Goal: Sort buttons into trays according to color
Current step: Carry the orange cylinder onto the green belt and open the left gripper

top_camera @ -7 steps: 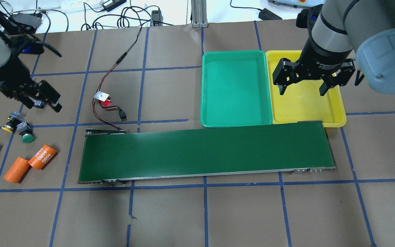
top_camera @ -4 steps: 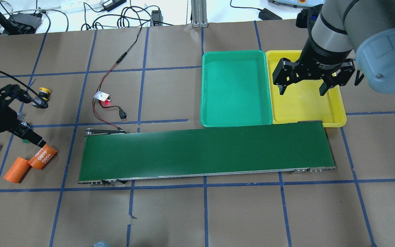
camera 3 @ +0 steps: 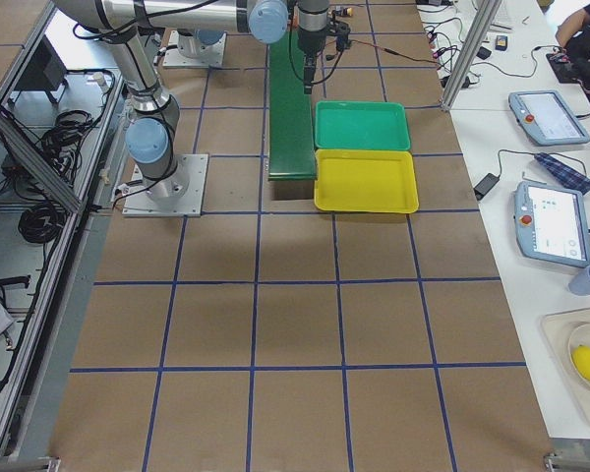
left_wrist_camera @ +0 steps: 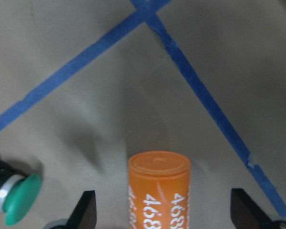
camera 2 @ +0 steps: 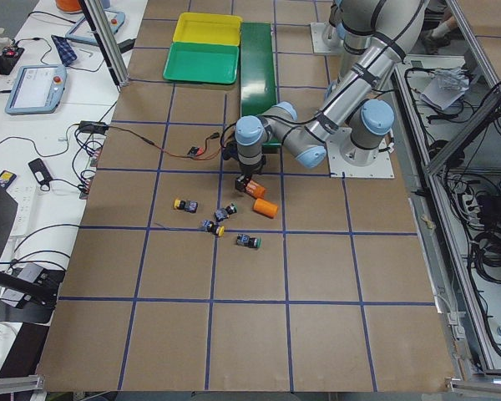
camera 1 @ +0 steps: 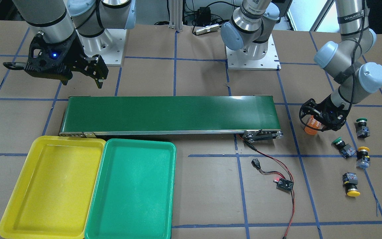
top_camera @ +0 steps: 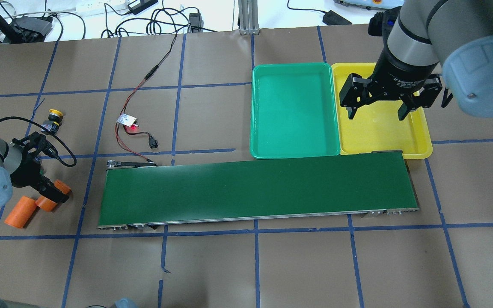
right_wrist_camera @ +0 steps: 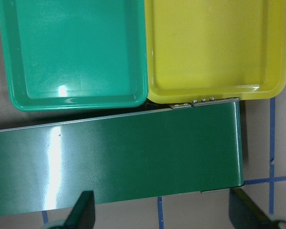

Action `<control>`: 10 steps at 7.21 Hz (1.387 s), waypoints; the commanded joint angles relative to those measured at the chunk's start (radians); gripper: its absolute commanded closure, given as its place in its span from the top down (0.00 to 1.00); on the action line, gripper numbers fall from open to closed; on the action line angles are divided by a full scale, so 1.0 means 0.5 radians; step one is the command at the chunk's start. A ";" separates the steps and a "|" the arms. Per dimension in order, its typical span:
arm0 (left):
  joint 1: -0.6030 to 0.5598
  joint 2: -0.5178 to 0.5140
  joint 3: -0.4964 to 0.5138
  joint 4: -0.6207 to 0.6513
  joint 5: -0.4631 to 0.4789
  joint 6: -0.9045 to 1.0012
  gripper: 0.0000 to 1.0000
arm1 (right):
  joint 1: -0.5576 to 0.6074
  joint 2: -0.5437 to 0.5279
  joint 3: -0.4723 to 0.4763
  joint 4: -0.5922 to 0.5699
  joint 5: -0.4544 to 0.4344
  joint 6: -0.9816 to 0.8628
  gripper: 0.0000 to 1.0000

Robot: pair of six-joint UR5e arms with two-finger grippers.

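Note:
Four buttons lie at the left end of the table: two green-capped (camera 1: 361, 127) (camera 1: 342, 146) and two yellow-capped (camera 1: 362, 156) (camera 1: 350, 186). The overhead view shows only one yellow button (top_camera: 53, 120); my arm hides the others. My left gripper (top_camera: 51, 194) (left_wrist_camera: 164, 214) is open, low over an orange cylinder (left_wrist_camera: 158, 191) that lies between its fingers, with a green button (left_wrist_camera: 16, 198) just beside it. My right gripper (top_camera: 375, 111) (camera 1: 83, 78) hangs open and holds nothing above the right end of the green belt. The green tray (top_camera: 293, 141) adjoins the yellow one.
A long dark-green conveyor belt (top_camera: 255, 192) runs across the middle, its right end against both trays. A second orange cylinder (top_camera: 19, 211) lies beside the first. A red-and-black wire with a small board (top_camera: 126, 119) lies beyond the belt's left end.
My left arm has swung away from the spot where the yellow button now lies and come down over the orange cylinder. The right arm has not moved.

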 commanded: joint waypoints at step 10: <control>-0.787 0.574 -0.020 -0.188 -0.034 0.303 0.00 | 0.002 -0.002 0.001 -0.002 0.007 0.000 1.00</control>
